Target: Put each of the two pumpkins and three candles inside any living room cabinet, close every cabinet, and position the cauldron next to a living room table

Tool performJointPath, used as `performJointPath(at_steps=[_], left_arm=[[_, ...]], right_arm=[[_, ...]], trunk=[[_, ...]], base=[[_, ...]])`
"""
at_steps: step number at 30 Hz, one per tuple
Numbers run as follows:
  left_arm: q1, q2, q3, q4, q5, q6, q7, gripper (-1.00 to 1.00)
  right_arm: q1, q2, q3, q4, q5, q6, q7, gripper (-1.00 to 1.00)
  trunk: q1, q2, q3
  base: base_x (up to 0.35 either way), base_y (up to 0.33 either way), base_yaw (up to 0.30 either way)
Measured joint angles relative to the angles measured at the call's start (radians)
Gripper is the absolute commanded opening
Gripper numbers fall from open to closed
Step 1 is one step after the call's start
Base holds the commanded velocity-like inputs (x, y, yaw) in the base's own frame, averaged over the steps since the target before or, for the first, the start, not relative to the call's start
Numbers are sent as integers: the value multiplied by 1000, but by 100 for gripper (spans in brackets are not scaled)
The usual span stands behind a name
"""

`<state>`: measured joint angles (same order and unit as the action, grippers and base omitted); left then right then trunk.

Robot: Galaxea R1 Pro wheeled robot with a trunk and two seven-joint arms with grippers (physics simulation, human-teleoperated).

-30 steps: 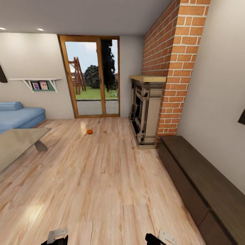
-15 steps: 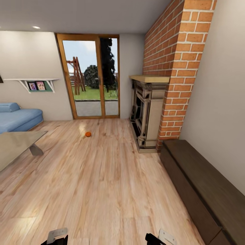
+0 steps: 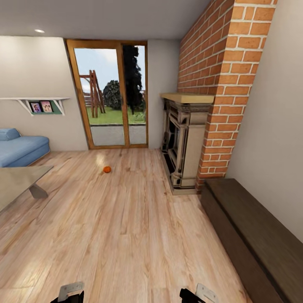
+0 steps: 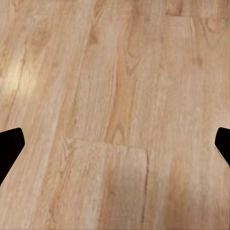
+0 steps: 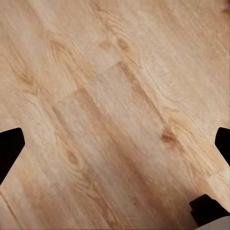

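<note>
So far little of the task looks done, judging from this view. One pumpkin [image 3: 107, 169] sits alone on the wood floor [image 3: 126, 235], well ahead of the robot, in front of the glass door [image 3: 110, 94], between the table and the fireplace [image 3: 182, 141], touching nothing. It is a small bright orange ball; at this range its ribs and stem are too small to make out. The cabinet [image 3: 256, 235] runs along the right wall just this side of the brick chimney [image 3: 219, 92], long, low and dark brown, with every front flush, so it appears shut and must be opened before anything goes in. A corner of the grey glossy table [image 3: 17, 183] shows at the left, with a blue sofa [image 3: 21, 147] behind it.

The left gripper [image 4: 115, 143] hangs over bare floor with its dark fingertips at the far edges of its wrist view, spread wide and holding nothing. The right gripper [image 5: 115, 143] is the same: spread apart, empty, above plain boards.

Everything seems left to do: fetching, stowing, closing, and placing the cauldron.
</note>
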<state>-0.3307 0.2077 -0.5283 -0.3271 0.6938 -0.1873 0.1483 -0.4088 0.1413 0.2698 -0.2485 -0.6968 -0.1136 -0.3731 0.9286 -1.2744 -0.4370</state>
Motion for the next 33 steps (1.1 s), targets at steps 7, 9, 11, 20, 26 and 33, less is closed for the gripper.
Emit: performJointPath(at_steps=[7,9,11,20,26,33], left_arm=[[0,0,0,0,0,0,0,100],[0,0,0,0,0,0,0,100],[0,0,0,0,0,-4,0,100],[0,0,0,0,1,-9,0,100],[0,0,0,0,1,-9,0,100],[0,0,0,0,1,-9,0,100]], right_arm=[[0,0,0,0,0,0,0,100],[0,0,0,0,0,0,0,100],[0,0,0,0,0,-1,0,100],[0,0,0,0,0,0,0,100],[0,0,0,0,0,0,0,100],[0,0,0,1,0,0,0,100]], trunk=[[0,0,0],[0,0,0],[0,0,0],[0,0,0],[0,0,0],[0,0,0]], base=[[333,0,0],[333,0,0],[333,0,0],[333,0,0],[333,0,0],[333,0,0]])
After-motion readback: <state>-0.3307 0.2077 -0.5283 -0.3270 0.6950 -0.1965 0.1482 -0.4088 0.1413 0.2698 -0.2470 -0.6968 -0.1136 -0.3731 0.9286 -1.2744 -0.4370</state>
